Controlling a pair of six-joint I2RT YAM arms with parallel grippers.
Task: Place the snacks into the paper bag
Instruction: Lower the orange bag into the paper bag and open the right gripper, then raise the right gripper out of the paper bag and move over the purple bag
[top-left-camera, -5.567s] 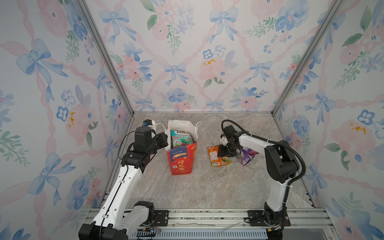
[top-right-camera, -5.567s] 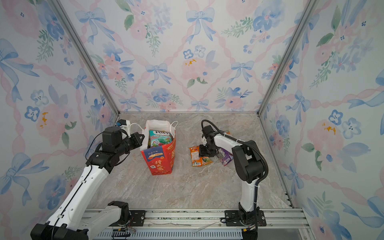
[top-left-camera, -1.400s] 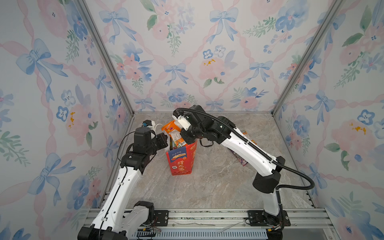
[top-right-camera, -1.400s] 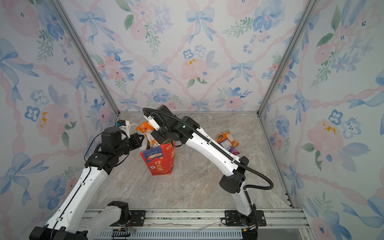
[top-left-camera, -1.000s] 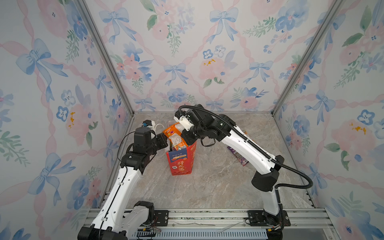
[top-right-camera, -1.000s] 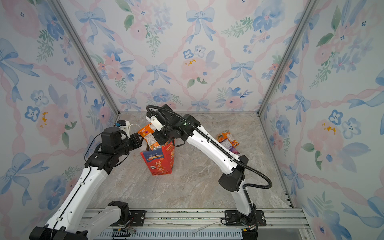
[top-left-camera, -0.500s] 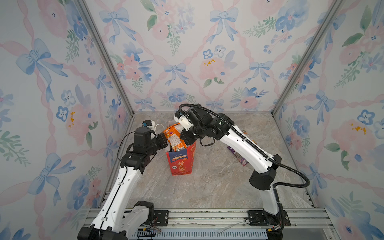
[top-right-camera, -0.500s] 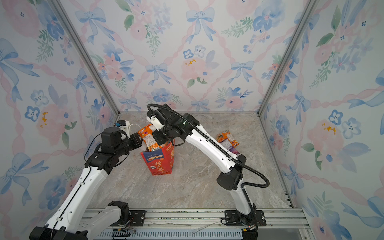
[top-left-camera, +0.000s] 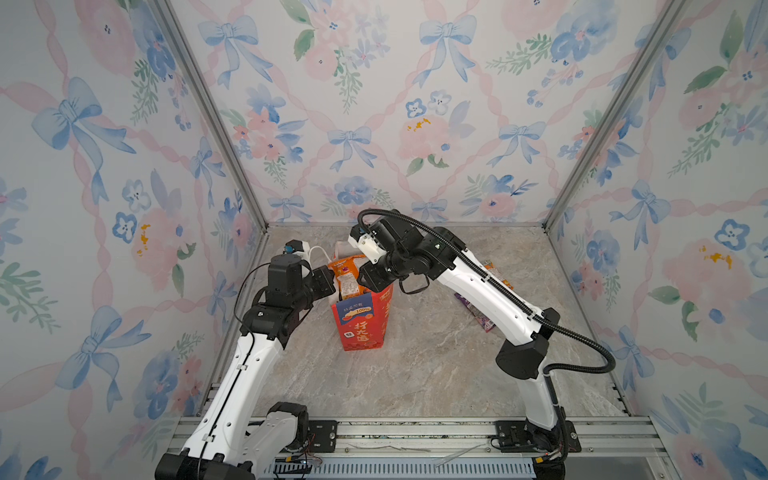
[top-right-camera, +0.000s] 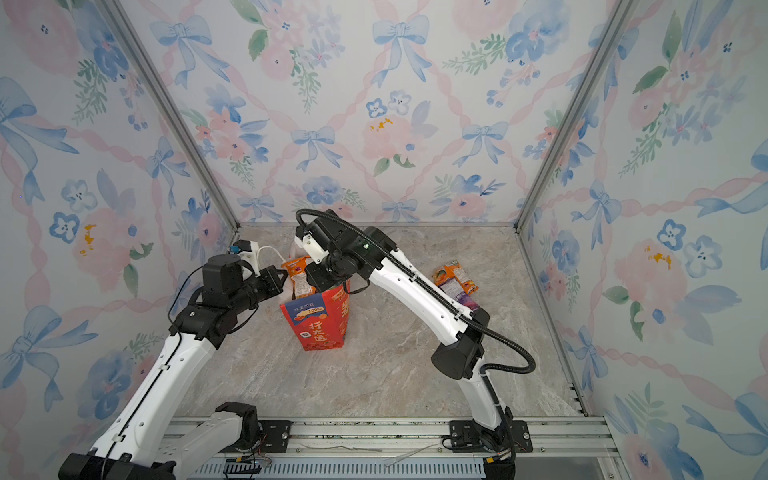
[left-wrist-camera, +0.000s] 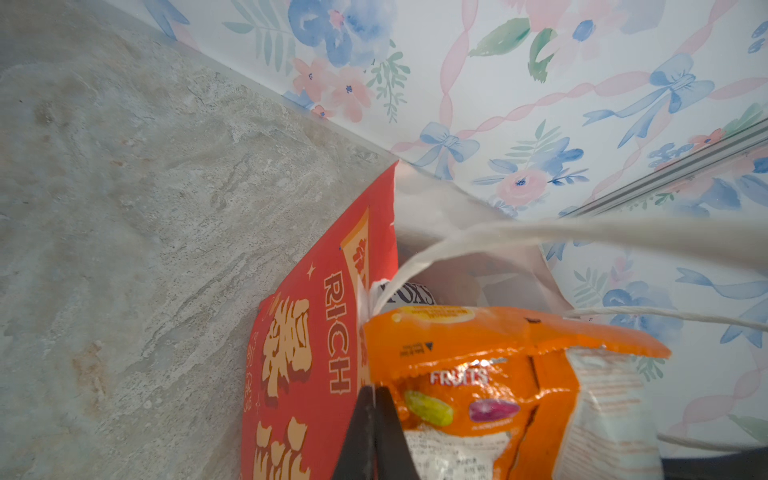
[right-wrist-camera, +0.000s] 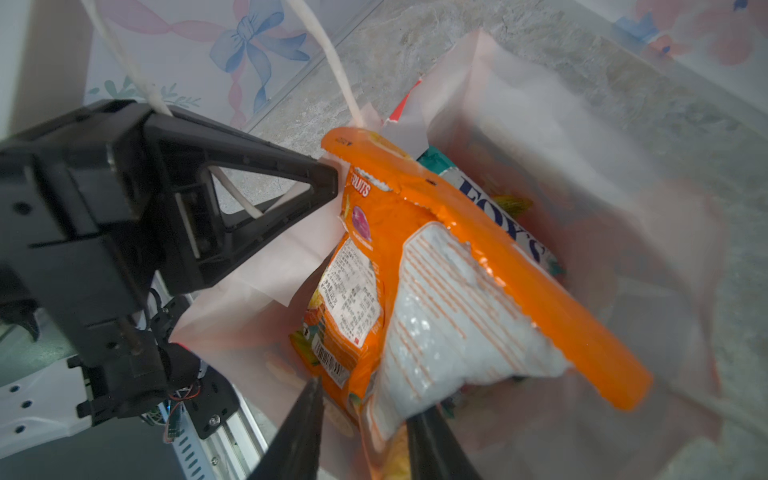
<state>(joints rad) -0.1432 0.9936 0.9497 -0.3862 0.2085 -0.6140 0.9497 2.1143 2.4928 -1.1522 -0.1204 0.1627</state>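
The red paper bag (top-left-camera: 361, 320) (top-right-camera: 318, 320) stands upright at mid-table. My left gripper (top-left-camera: 330, 276) (left-wrist-camera: 375, 390) is shut on the bag's left rim and holds the mouth apart. An orange snack packet (top-left-camera: 347, 276) (right-wrist-camera: 415, 249) stands tilted in the bag mouth, its top sticking out. My right gripper (top-left-camera: 365, 278) (right-wrist-camera: 365, 399) is over the mouth, its jaws open on either side of the packet. A teal FOX'S packet (right-wrist-camera: 498, 216) lies deeper inside. More snacks, orange and purple (top-right-camera: 455, 280), lie on the table to the right.
Flowered walls close in the marble table (top-left-camera: 436, 374) at the back and both sides. An aluminium rail (top-left-camera: 415, 432) with both arm bases runs along the front edge. The bag's white string handle (left-wrist-camera: 540, 232) hangs across the left wrist view.
The right gripper's jaws have come apart from the orange packet, which now sits lower in the bag mouth. The left gripper has kept its hold on the rim.
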